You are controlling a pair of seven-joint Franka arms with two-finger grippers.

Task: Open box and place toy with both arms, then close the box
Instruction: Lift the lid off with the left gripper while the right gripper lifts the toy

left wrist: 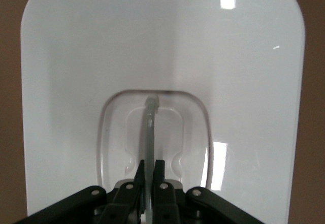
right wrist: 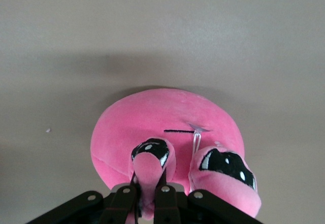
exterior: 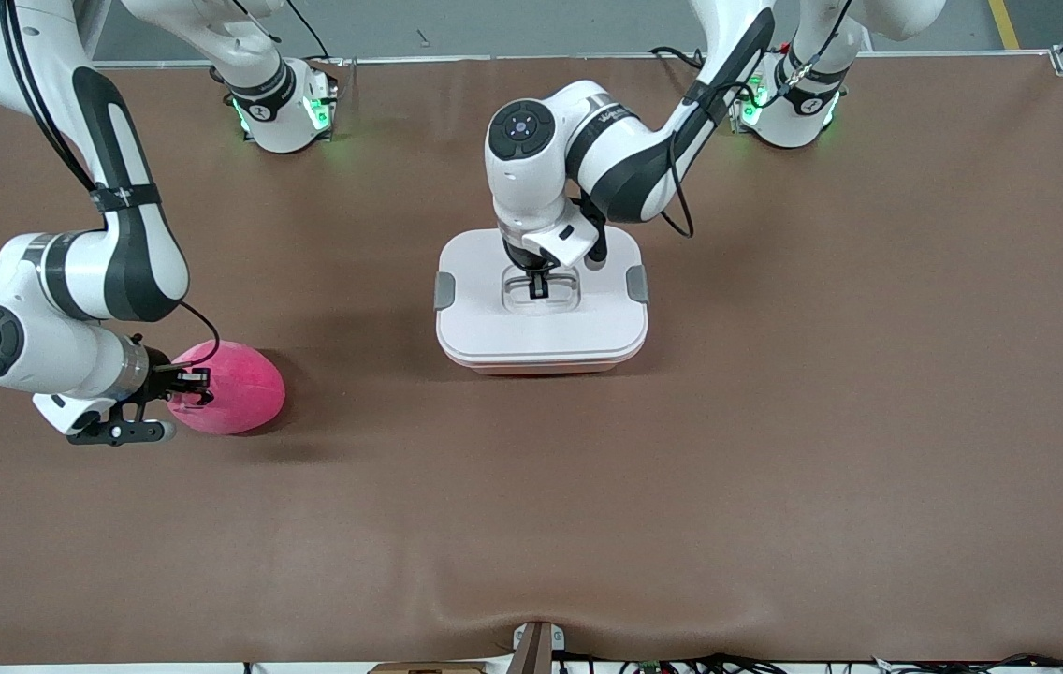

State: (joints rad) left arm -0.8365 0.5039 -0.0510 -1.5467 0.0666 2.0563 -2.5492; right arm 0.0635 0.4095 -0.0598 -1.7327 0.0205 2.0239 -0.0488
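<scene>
White plastic, the lid (exterior: 541,314) sits flat on the box (exterior: 543,301) in the middle of the table (exterior: 775,449), a grey clip (exterior: 444,291) at one short end and another clip (exterior: 637,283) at the other, the pinkish tub only showing as a thin line along the edge nearest the front camera. The lid's long axis runs between the two arms' ends of the table. Sunk in its centre is a clear recess with a thin handle (left wrist: 149,132), and the left gripper (exterior: 539,285) stands straight down into that recess, its fingers (left wrist: 159,176) drawn in tight on the handle bar with barely a gap between them. So the lid looks ready to go straight up, and there is bare table all round the box to set it down.

Well apart from the box, toward the right arm's end of the table and a little nearer the front camera, lies the pink plush toy (exterior: 237,386). The right gripper (exterior: 190,386) comes at it from above, well clear of the table, fingers pinched on a small pink nub of the face (right wrist: 148,165) beside one glossy dark eye (right wrist: 223,162). That is a thin hold on soft fabric, and I'd guess the toy could swing or slip when lifted. Its way to the box is open table, but the lid must clear first.
</scene>
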